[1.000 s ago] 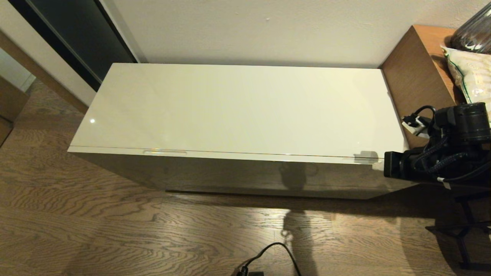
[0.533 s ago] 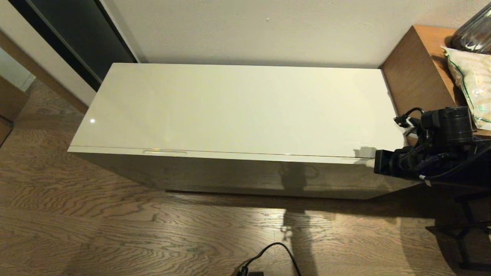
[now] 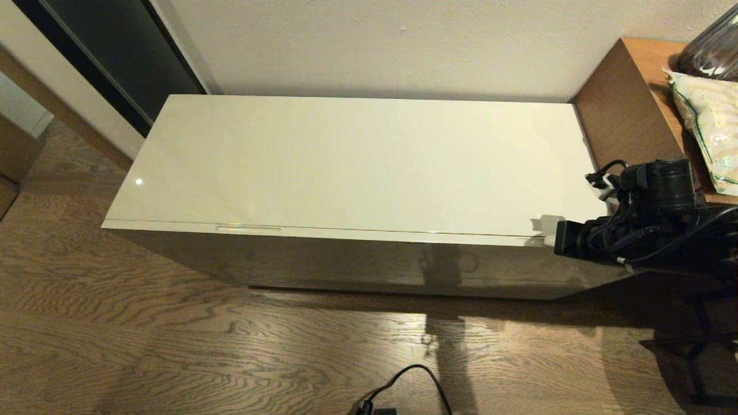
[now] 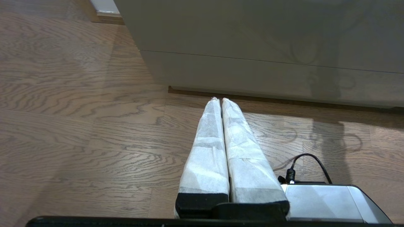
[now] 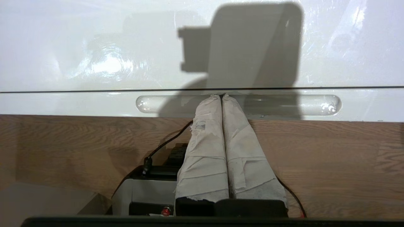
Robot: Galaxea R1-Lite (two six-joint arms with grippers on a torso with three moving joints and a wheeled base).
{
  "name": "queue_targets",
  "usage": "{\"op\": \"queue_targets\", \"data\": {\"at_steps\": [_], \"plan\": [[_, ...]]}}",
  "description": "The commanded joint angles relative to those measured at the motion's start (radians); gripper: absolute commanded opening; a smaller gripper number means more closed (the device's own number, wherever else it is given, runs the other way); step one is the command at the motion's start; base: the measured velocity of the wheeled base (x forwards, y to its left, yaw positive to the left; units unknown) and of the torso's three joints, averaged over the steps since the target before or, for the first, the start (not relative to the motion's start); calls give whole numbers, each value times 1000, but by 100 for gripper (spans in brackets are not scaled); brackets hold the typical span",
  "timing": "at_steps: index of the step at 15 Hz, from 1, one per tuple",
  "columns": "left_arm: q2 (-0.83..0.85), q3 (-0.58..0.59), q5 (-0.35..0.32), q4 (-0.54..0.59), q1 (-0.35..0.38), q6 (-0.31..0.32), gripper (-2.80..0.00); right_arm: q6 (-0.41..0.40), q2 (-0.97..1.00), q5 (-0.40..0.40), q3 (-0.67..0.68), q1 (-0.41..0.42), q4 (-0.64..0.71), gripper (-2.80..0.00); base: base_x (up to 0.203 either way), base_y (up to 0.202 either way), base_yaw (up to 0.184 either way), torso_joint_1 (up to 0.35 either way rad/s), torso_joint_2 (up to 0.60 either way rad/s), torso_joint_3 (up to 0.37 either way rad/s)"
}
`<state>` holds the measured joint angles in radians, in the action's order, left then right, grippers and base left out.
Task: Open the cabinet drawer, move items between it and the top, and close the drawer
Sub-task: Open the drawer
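Note:
The cream-white top [image 3: 357,161] of the low cabinet lies bare. The cabinet drawer [image 3: 346,265] below it is closed, and its left handle [image 3: 248,229] shows at the front edge. My right gripper [image 3: 545,229] is at the drawer's right end. It is shut, with its wrapped fingertips together against the middle of the long right handle [image 5: 309,104], nothing between them [image 5: 221,95]. My left gripper [image 4: 219,99] is shut and empty. It hangs low over the wooden floor, pointing at the cabinet's base [image 4: 252,72]. The tissue pack is hidden.
A taller brown wooden unit [image 3: 622,109] stands against the cabinet's right end, carrying a printed bag [image 3: 709,121] and a glass jar [image 3: 712,52]. A black cable [image 3: 415,374] lies on the floor in front. A dark door panel [image 3: 115,57] stands at back left.
My right arm has moved left along the cabinet's front edge. Its white fingertips now reach the drawer's right handle. The drawer has not moved.

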<state>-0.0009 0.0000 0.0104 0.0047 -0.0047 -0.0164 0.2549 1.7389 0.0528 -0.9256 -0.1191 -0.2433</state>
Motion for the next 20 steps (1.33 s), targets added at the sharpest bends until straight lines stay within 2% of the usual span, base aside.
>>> {"op": "queue_targets", "data": {"at_steps": [1,10,16,20], "plan": [[1,0,0,0,0,-1,-280,1,-8,2,-8,-2,2,-280,0,0,0,0,0,0],[1,0,0,0,0,-2,-280,21,119,3,86,1,-2,-280,0,0,0,0,0,0],[1,0,0,0,0,0,-280,23,84,24,221,1,-2,-280,0,0,0,0,0,0],[1,0,0,0,0,-1,-280,21,-30,38,338,1,1,-280,0,0,0,0,0,0]]}}
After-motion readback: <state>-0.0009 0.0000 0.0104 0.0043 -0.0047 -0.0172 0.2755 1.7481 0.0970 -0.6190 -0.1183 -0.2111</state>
